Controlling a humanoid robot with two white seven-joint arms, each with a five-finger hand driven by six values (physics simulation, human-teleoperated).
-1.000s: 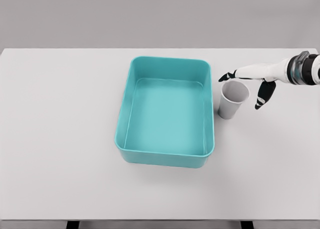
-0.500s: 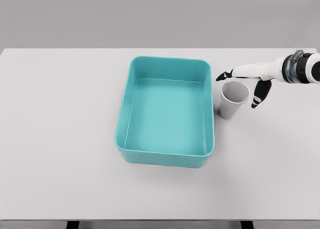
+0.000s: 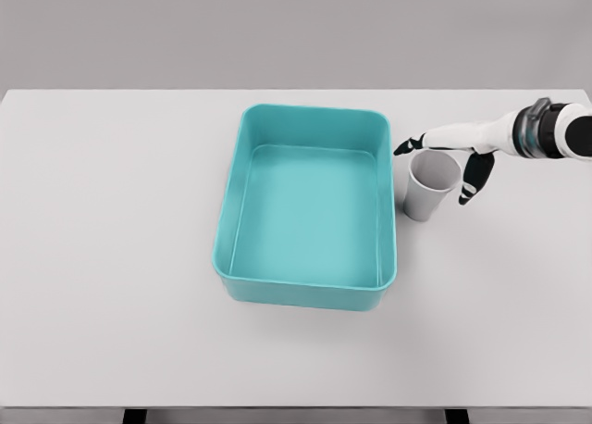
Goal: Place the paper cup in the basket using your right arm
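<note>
The right hand (image 3: 442, 155) reaches in from the right edge, palm over the mouth of the paper cup (image 3: 431, 185). Fingers are spread, not closed on anything: thumb-side tip pokes out past the cup's far-left rim, other dark fingertips (image 3: 471, 185) hang down just beside the cup's right wall. So the cup sits directly below the hand, between thumb and fingers, upright, long axis vertical, open end up. Whether any fingertip touches the wall can't be told.

Basket (image 3: 242, 237) lies to the hand's left, its right wall just beside the cup, maybe touching. It looks empty.

Judgement: pre-grasp stage, cup not yet held. Next move likely needs fingers to close across the rim, then lift & short shift left over the basket wall. Left arm isn't in view.
</note>
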